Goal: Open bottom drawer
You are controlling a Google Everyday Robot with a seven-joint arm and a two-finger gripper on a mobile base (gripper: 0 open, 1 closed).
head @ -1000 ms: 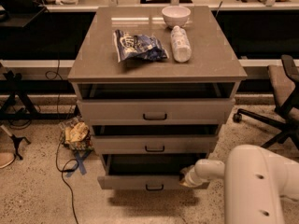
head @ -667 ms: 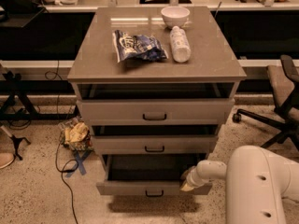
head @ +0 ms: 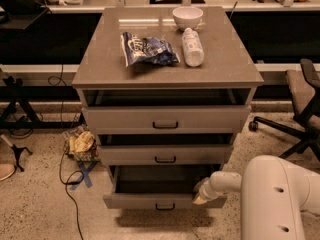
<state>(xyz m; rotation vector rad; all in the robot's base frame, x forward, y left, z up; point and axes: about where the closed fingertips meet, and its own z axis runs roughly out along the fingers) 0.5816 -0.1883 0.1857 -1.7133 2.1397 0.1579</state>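
The bottom drawer (head: pixel 135 201) of the grey-beige cabinet stands pulled out, showing its plain grey inside (head: pixel 160 180) and a small black bar handle (head: pixel 165 207) on its narrow front. My gripper (head: pixel 201 196) is at the drawer's right front corner, at the end of my white arm (head: pixel 270 194) that comes in from the lower right. It rests against the top edge of the drawer front.
The middle drawer (head: pixel 165 154) and top drawer (head: pixel 165 118) sit above, slightly out. On the cabinet top lie a chip bag (head: pixel 147 49), a white bottle (head: pixel 192 46) and a white bowl (head: pixel 187 17). A crumpled bag and cables (head: pixel 80 146) lie at the left; an office chair (head: pixel 300 109) stands at the right.
The bottom drawer has slid further out toward the camera, showing more of its inside. My gripper is still at its right front corner.
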